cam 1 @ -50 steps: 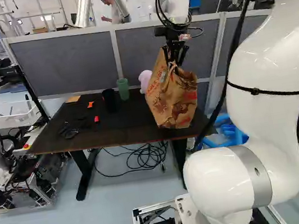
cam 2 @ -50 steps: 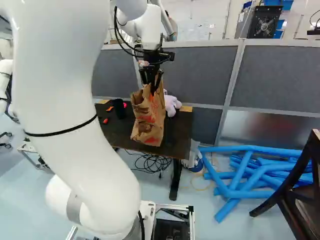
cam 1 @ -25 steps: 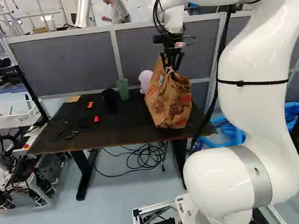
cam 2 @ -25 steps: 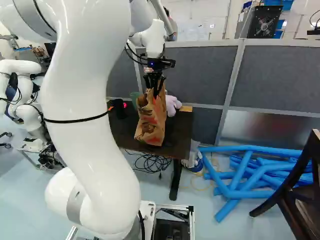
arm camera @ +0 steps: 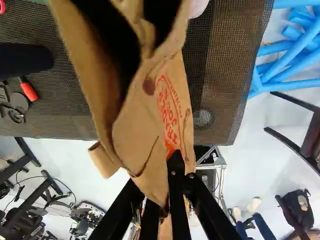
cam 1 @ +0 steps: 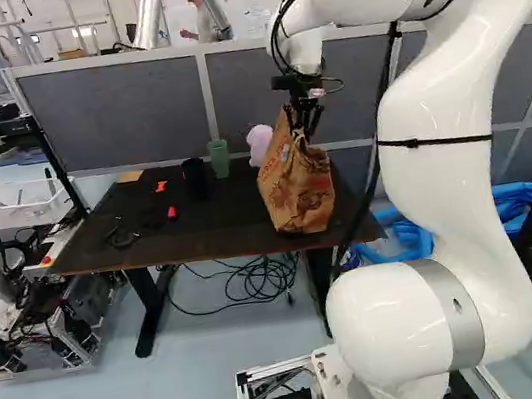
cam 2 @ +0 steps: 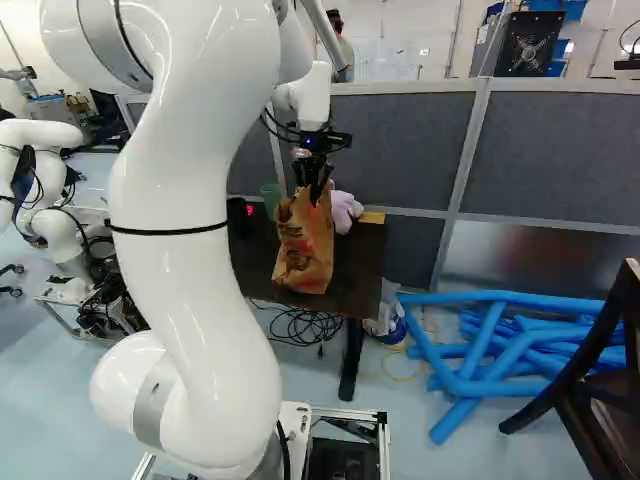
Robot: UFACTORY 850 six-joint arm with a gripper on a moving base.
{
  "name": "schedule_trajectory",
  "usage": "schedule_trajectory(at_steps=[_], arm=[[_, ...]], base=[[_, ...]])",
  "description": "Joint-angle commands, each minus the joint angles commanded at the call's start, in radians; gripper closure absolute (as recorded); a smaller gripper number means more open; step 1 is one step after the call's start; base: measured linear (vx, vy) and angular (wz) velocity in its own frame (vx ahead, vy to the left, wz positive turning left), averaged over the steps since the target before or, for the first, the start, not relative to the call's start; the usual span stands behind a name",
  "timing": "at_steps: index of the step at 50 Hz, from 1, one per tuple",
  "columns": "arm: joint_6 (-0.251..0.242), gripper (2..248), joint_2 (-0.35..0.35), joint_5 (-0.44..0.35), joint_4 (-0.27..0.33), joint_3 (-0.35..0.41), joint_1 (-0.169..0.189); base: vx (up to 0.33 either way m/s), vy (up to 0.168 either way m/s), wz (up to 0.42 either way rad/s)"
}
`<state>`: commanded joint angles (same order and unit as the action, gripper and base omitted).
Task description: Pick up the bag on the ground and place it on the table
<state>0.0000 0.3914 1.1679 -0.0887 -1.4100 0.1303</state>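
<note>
I have the jaws [cam 1: 302,129] clenched on the top of the paper bag [cam 1: 295,193], over the counter [cam 1: 201,238] (whether its base touches, I can't tell).

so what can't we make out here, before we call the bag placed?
- Bag underside: hidden by the bag itself in both base views, so full contact with the table can't be confirmed.
- Bag contents: wrist view, lost in dark shadow between the paper sides.
- Pink soft thing: partly behind the bag in the right base view, cut off by the edge in the wrist view.
- Table's left part: right base view, behind the arm.
</note>
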Motion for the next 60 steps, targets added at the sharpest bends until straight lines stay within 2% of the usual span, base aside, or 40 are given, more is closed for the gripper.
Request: schedule_trajectory(at_steps=[26, 27, 31, 32, 37, 38, 42, 43, 47, 48, 53, 54, 58, 59, 60], arm=[[0.000, 229, 0.006, 0.000, 0.000, -0.001, 0.000], [0.000, 220, 0.006, 0.000, 0.000, -0.001, 0.000], [0.000, 220, 0.006, 0.000, 0.000, -0.001, 0.000], [0.000, 189, 0.006, 0.000, 0.000, -0.001, 0.000], [0.000, 189, 0.006, 0.000, 0.000, -0.001, 0.000], [0.000, 155, 0.006, 0.000, 0.000, -0.001, 0.000], [0.000, 155, 0.006, 0.000, 0.000, -0.001, 0.000], [0.000, 120, 0.006, 0.000, 0.000, -0.001, 0.000], [0.000, 120, 0.006, 0.000, 0.000, -0.001, 0.000], [0.000, 85, 0.006, 0.000, 0.000, -0.001, 0.000], [0.000, 85, 0.006, 0.000, 0.000, -0.001, 0.000], [0.000, 49, 0.006, 0.000, 0.000, -0.001, 0.000], [0.000, 49, 0.006, 0.000, 0.000, -0.001, 0.000], [0.000, 12, 0.006, 0.000, 0.000, -0.001, 0.000], [0.000, 12, 0.006, 0.000, 0.000, -0.001, 0.000]], base=[[0.000, 0.000, 0.000], [0.000, 0.000, 0.000], [0.000, 0.000, 0.000], [0.000, 0.000, 0.000], [0.000, 0.000, 0.000], [0.000, 0.000, 0.000], [0.000, 0.000, 0.000], [0.000, 0.000, 0.000], [0.000, 0.000, 0.000], [0.000, 0.000, 0.000], [0.000, 0.000, 0.000], [0.000, 0.000, 0.000], [0.000, 0.000, 0.000], [0.000, 0.000, 0.000], [0.000, 0.000, 0.000]])
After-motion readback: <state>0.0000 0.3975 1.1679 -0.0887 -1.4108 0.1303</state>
